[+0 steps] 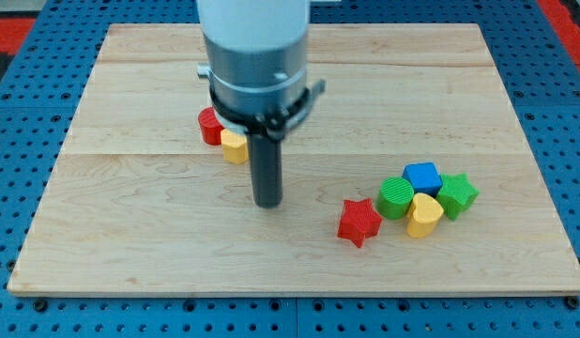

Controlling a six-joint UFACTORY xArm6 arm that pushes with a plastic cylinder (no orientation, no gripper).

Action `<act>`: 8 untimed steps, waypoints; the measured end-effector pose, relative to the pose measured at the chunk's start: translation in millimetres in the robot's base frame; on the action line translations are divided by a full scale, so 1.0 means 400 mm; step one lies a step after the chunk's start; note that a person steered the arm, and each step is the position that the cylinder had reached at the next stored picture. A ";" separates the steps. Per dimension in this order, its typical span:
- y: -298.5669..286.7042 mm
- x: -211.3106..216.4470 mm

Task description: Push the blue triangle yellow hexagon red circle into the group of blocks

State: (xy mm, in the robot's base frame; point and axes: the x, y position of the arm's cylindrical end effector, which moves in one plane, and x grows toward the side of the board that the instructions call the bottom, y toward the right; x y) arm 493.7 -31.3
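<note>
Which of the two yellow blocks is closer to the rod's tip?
The yellow block beside the red block, upper left of my tip; the other yellow block sits in the right cluster.

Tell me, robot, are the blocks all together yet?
Not yet. Done: nothing looks finished. In hand: my tip sits just below the red round block and yellow block, near the wooden board's middle. Left: pushing them right to the group around the blue block. No blue triangle shows.

The arm's grey wrist comes down from the far side, left of centre; its dark rod stands upright, the tip (267, 203) on the board.
</note>
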 end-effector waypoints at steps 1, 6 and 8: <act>0.111 -0.131; -0.015 -0.393; -0.005 -0.291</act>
State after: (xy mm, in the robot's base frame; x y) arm 377.4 -33.3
